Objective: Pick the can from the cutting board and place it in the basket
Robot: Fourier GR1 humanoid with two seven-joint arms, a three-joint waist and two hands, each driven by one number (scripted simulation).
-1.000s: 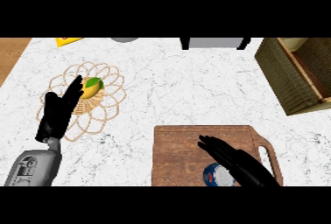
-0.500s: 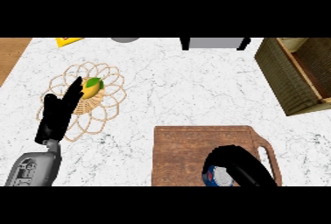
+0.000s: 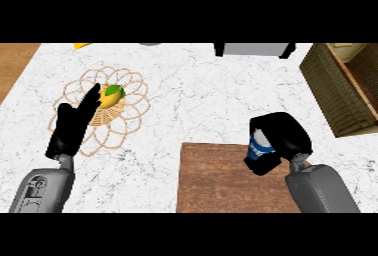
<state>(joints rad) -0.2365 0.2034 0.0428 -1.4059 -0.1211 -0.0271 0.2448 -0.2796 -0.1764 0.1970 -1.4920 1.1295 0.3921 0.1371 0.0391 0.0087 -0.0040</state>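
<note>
can [image 3: 259,146] blue-and-white, upright, clamped in the curled right robot hand [image 3: 279,140], over the cutting board's [image 3: 229,180] far right edge | basket [image 3: 341,90] lies up and to the right, nearer this hand | left robot hand [image 3: 72,125] fingers straight, holding nothing, resting over woven trivet [image 3: 107,116] on surface [image 3: 199,95]

Lying on white marble counter [image 3: 199,95]: flat woven wicker trivet [image 3: 129,107] at left, carrying yellow-green fruit [image 3: 111,95] near its middle. Showing at far edge: yellow item [image 3: 81,46], small grey item [image 3: 150,44], grey appliance [image 3: 255,49], all cut off. Wooden floor [image 3: 15,62] showing at left.
</note>
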